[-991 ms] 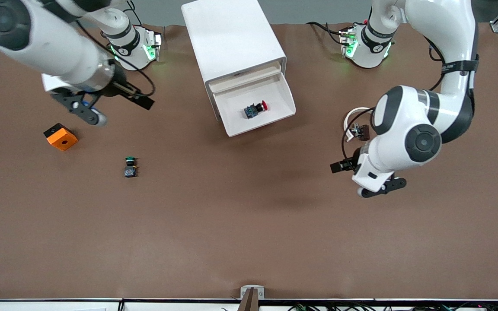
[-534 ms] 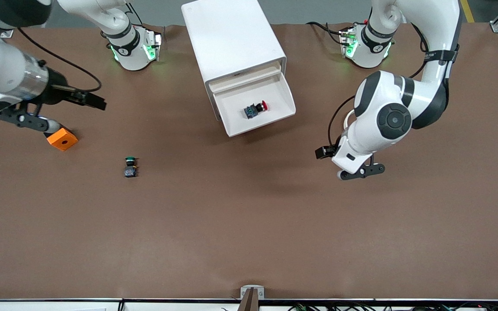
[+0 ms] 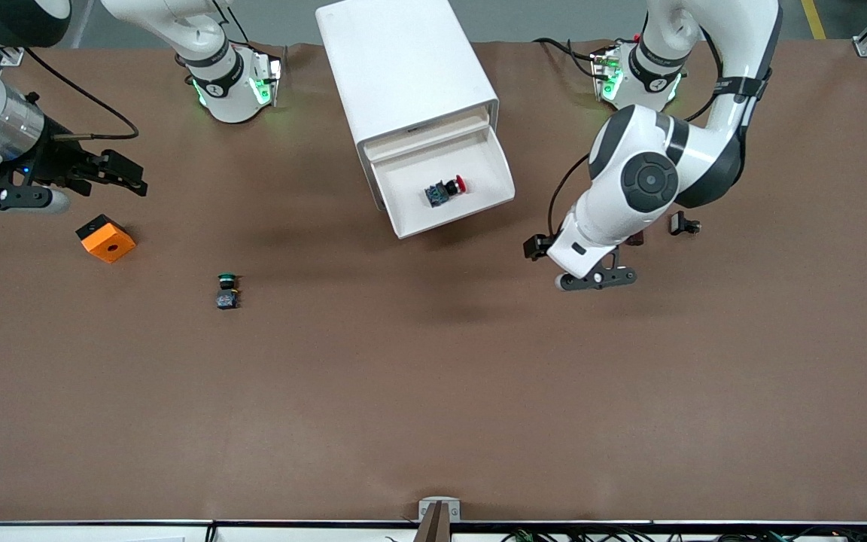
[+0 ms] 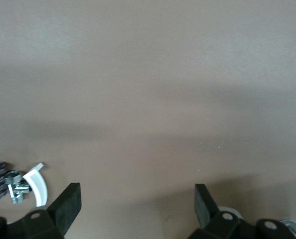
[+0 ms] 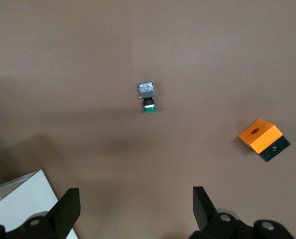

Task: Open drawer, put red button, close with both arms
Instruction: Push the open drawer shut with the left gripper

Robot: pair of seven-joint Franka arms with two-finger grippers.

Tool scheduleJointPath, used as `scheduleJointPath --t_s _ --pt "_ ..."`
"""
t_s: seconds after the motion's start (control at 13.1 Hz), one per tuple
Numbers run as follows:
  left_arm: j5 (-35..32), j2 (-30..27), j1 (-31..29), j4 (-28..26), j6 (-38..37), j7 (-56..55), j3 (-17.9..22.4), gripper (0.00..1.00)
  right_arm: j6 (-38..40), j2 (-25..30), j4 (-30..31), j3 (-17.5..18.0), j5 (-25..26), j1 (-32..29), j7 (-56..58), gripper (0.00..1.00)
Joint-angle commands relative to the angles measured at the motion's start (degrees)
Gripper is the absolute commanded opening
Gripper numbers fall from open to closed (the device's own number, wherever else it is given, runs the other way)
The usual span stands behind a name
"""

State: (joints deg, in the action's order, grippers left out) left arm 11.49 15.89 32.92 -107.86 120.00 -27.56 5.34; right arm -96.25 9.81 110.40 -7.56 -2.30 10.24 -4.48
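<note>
The white cabinet (image 3: 403,68) stands at the robots' side of the table. One drawer (image 3: 479,162) is pulled out toward the front camera. The red button (image 3: 446,189) lies on its side inside it. My left gripper (image 3: 537,247) hangs open and empty over bare table beside the drawer, toward the left arm's end; its fingertips (image 4: 68,201) frame only table in the left wrist view. My right gripper (image 3: 121,172) is open and empty over the table at the right arm's end, by the orange cube (image 3: 105,238). The right wrist view shows its open gripper (image 5: 135,199).
The green-capped button (image 3: 227,290) lies on the table, nearer the front camera than the orange cube; both show in the right wrist view (image 5: 147,97) (image 5: 263,139). Small dark parts (image 3: 683,224) lie near the left arm. A white curved piece with metal bits (image 4: 26,181) shows in the left wrist view.
My left arm has swung toward the open drawer. My right arm has drawn away from the cabinet to its end of the table. The red button has not moved.
</note>
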Motion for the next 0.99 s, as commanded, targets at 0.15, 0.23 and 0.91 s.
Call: scheduleJointPath --t_s 0.15,0.23,0.91 --pt "-1.47 -0.78 0.04 -4.46 4.45 -3.1 -4.45 1.0 -2.63 2.58 2.54 0.97 2.3 -1.27 2.9 1.0" --pt "-1.47 -0.08 0.13 -4.29 5.23 -4.33 -5.59 1.0 -3.41 2.4 2.02 1.06 3.0 -1.53 2.9 1.0" --pt "-1.12 6.26 8.9 -3.94 12.36 -17.94 -7.36 1.0 1.93 0.12 -6.95 1.06 3.45 -4.61 4.21 1.0"
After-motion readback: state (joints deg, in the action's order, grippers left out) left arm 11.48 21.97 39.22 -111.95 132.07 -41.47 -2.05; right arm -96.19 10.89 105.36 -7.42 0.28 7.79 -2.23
